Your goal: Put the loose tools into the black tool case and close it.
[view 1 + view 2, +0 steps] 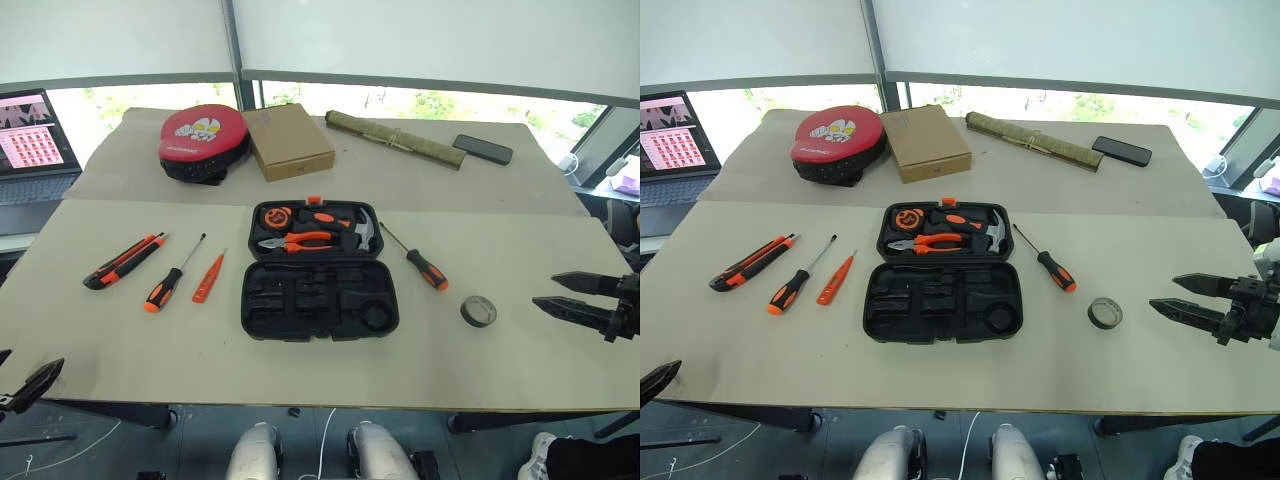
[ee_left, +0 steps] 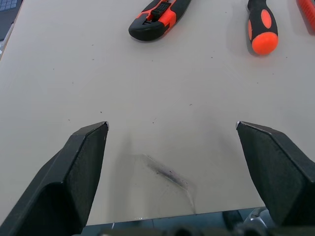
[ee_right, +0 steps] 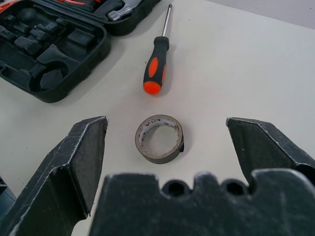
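My left claw [image 2: 172, 147] hangs over the near left edge of the surface [image 1: 300, 370], fingers spread wide apart with nothing between them. My right claw [image 1: 575, 298] hovers at the right edge, its fingers also apart and empty, pointing toward a roll of tape [image 1: 478, 311] that lies just beyond the tips.

The black tool case [image 1: 318, 270] lies open in the middle of the surface, its far half holding pliers, a hammer and other orange-and-black pieces, its near half showing bare moulded slots. Left of the case lie the utility knife [image 1: 123, 261], a black-and-orange screwdriver [image 1: 172, 277] and the slim orange tester screwdriver [image 1: 208, 279], side by side but apart. Right of the case lies a second screwdriver [image 1: 419, 261], between the case and the tape.

Farther back sit a red-and-black round pad [image 1: 203, 141], a brown cardboard box [image 1: 287, 140], an olive rolled bundle [image 1: 394, 137] and a phone [image 1: 483, 149].
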